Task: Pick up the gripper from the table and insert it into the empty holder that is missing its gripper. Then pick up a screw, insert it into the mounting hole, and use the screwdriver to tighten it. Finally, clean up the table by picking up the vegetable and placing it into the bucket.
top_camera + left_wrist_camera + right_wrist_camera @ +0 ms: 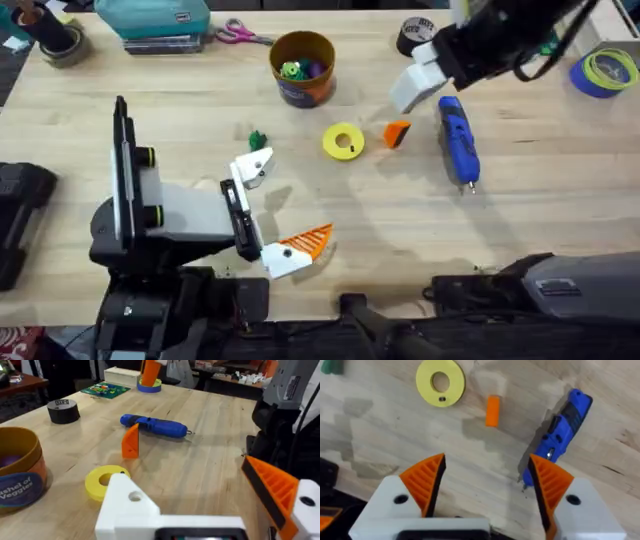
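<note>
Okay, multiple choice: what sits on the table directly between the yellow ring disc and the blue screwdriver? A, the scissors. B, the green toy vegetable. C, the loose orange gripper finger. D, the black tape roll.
C: in the overhead view the orange gripper stands on the wood between the yellow ring disc and the blue screwdriver, touching neither.

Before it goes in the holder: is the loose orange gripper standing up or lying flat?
Standing: the gripper is upright on its end on the table, beside the screwdriver.
</note>
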You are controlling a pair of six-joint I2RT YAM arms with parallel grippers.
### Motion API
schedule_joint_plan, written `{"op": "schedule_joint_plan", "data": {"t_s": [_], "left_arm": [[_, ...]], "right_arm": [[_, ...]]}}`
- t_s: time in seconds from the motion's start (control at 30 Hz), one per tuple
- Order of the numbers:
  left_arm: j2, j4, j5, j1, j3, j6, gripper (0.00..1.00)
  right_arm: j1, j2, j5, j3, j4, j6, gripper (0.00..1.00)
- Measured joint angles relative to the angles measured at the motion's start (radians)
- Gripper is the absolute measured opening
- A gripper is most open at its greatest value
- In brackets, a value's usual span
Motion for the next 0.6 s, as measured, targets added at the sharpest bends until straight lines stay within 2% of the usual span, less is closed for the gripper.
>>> {"op": "schedule_joint_plan", "data": {"t_s": [0.17,0.47,0.6], "left_arm": [[0.0,0.0,0.0,0.0,0.0,0.0,0.986],[0.0,0.0,0.0,0.0,0.0,0.0,0.986],[0.0,0.0,0.0,0.0,0.0,0.0,0.985]], "right_arm": [[0.002,0.018,0.0,-0.032,0.091,0.049,0.997],[0.0,0.018,0.0,-0.282,0.286,0.076,0.996],[-0.011,0.024,0.0,-0.353,0.355,0.089,0.997]]}}
